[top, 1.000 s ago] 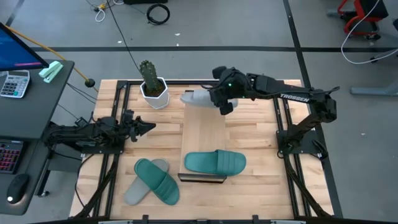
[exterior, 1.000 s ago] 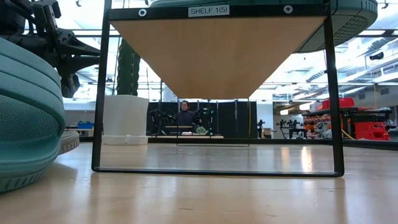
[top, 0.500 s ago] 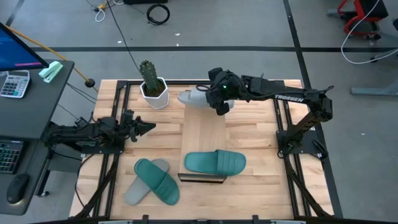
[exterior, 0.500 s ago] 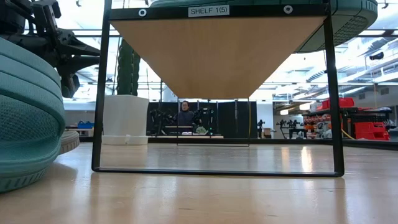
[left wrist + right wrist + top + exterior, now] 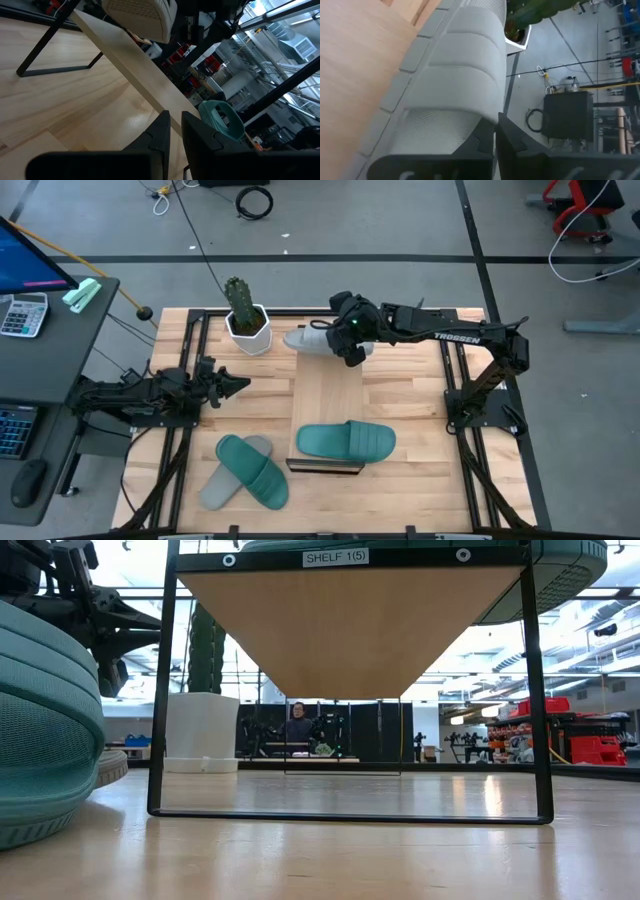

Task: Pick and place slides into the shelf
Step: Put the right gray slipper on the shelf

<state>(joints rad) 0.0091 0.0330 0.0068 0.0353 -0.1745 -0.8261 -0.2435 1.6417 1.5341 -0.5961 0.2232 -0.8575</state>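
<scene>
We see the right gripper (image 5: 343, 340) has slid its tightly pinched grey slide (image 5: 308, 338) further over the shelf's (image 5: 328, 395) far end, nearly placed.

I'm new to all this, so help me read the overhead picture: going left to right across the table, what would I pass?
Left pincer → cactus pot → grey slide held by the right pincer → teal slide on the shelf.

Dark jointed arms, white "TROSSEN" lettering
</scene>
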